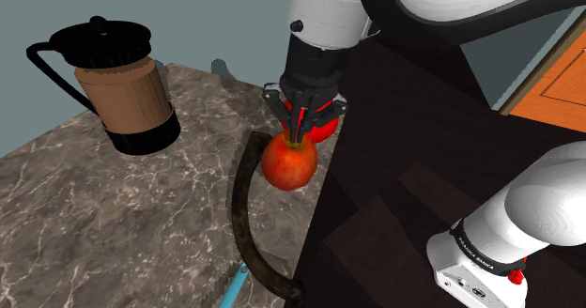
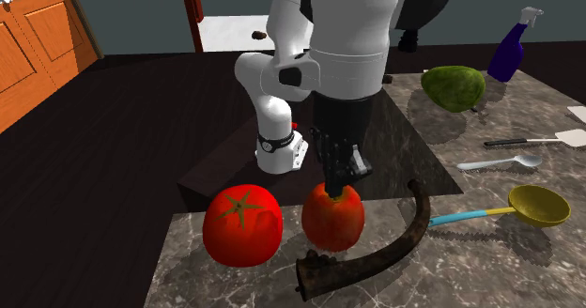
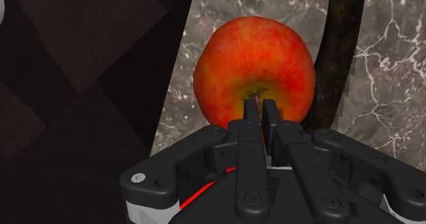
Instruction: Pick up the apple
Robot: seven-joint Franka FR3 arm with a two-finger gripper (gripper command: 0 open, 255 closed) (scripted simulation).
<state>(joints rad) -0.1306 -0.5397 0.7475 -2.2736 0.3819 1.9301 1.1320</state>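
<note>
At the near edge of the marble counter (image 1: 94, 222), right where the stone meets the dark drop-off, the black gripper (image 1: 300, 132) comes straight down on the apple (image 1: 288, 161), and the wrist view has the detail: the two fingers (image 3: 250, 117) are drawn almost together, pinching the little stem in the yellow-green hollow on top of the red-orange fruit. From the second exterior view the apple (image 2: 332, 217) sits directly under the gripper (image 2: 333, 186), just beside a bright red tomato (image 2: 243, 223) on that view's left, and a dark curved horn (image 2: 376, 250) sweeps along its other side, close against it. Whether the apple's underside is touching the counter or hanging clear of it, I cannot tell. In the shoulder view the tomato (image 1: 324, 126) peeks out behind the gripper, and a French press (image 1: 122, 90) with a black lid and brown body stands well apart toward that view's left. Further along the counter in the second exterior view lie a yellow ladle (image 2: 539, 204) with a blue handle, a spoon (image 2: 502, 162), a green avocado (image 2: 453, 87) and a blue spray bottle (image 2: 512, 51)
</note>
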